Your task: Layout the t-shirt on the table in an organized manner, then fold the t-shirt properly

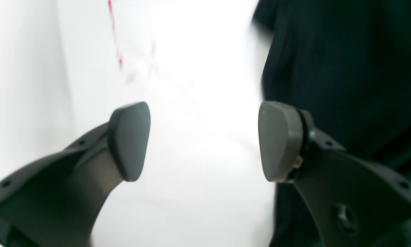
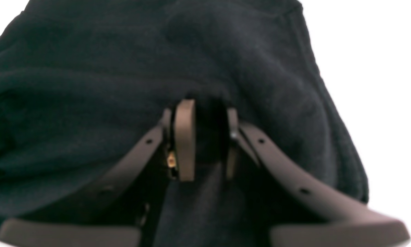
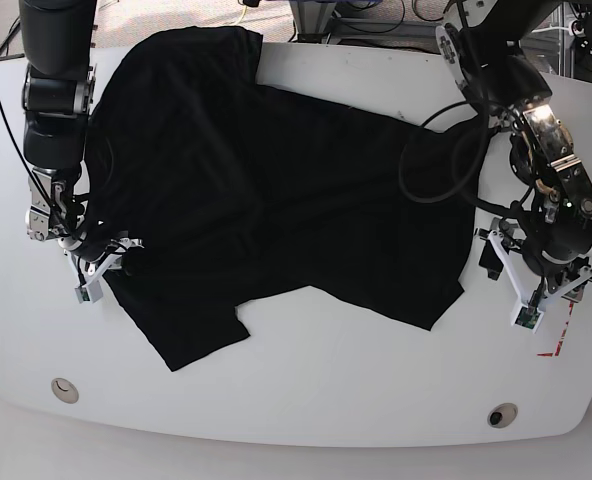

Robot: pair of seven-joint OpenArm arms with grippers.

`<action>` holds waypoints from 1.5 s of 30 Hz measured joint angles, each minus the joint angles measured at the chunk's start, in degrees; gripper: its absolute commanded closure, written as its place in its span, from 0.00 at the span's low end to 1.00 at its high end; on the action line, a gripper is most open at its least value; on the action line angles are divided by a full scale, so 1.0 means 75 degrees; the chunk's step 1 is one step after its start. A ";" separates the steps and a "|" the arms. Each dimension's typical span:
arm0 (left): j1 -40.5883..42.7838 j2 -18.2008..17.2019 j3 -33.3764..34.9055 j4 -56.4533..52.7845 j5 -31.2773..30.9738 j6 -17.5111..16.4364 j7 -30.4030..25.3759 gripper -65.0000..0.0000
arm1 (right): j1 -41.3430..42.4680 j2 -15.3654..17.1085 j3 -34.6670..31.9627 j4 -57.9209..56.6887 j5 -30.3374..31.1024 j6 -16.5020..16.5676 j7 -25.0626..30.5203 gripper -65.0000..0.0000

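Observation:
The black t-shirt (image 3: 276, 190) lies spread across the white table (image 3: 326, 390), with one sleeve toward the front left. My right gripper (image 3: 109, 266) is at the shirt's left edge. The right wrist view shows this right gripper (image 2: 208, 140) shut on a fold of the t-shirt (image 2: 157, 68). My left gripper (image 3: 536, 288) hovers just off the shirt's right edge. In the left wrist view the left gripper (image 1: 205, 140) stands open with only bare table (image 1: 198, 68) between its pads, and the t-shirt (image 1: 346, 68) lies beside the right pad.
Red tape (image 3: 556, 338) marks the table at the right, beside my left gripper, and the red tape (image 1: 116, 44) also shows in the left wrist view. Two round holes (image 3: 64, 388) (image 3: 501, 413) sit near the front edge. A black cable (image 3: 441, 150) loops over the shirt's right part.

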State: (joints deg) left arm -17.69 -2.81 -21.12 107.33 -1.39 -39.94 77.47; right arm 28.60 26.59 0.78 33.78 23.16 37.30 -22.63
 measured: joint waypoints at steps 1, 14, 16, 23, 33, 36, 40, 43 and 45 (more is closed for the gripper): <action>-0.0073 0.0061 0.0003 -0.0198 0.0012 0.0003 -0.0111 0.28 | -0.0029 -0.0012 0.0000 0.0017 0.0009 -0.0003 0.0032 0.81; -0.1172 0.0350 -0.0015 -0.3506 0.0067 0.0003 -0.2098 0.28 | -0.0256 -0.0047 0.0003 0.0254 0.0122 -0.0003 0.0181 0.81; -0.1349 0.0329 -0.0020 -0.4051 0.0061 0.0000 -0.2509 0.24 | -0.0254 -0.0047 0.0003 0.0254 0.0134 0.0003 0.0160 0.81; -0.1714 0.0306 -0.0020 -0.5651 0.0102 0.0003 -0.3646 0.22 | -0.0262 -0.0050 0.0003 0.0256 0.0140 0.0003 0.0163 0.81; -0.1833 0.0119 0.0006 -0.7682 0.0140 0.0015 -0.5219 0.22 | -0.0265 -0.0050 0.0003 0.0254 0.0160 0.0012 0.0160 0.81; -0.1836 0.0023 0.0009 -0.8035 0.0154 0.0076 -0.5496 0.22 | -0.0265 -0.0050 0.0003 0.0254 0.0160 0.0009 0.0160 0.81; -0.1821 -0.0128 0.0239 -0.8174 0.0169 0.0423 -0.5724 0.22 | -0.0265 -0.0047 0.0003 0.0254 0.0163 0.0017 0.0163 0.81; -0.1836 -0.0254 0.0446 -0.8177 0.0154 0.0670 -0.5945 0.22 | -0.0265 -0.0050 0.0003 0.0254 0.0160 0.0017 0.0160 0.81; -0.1853 -0.0321 0.0551 -0.8177 0.0157 0.0755 -0.6059 0.22 | -0.0265 -0.0047 0.0003 0.0254 0.0160 0.0017 0.0160 0.81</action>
State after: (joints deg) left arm -31.59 -5.21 -16.99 46.00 -0.21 -34.28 32.03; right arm 26.61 26.24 0.80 35.68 24.36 37.43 -21.43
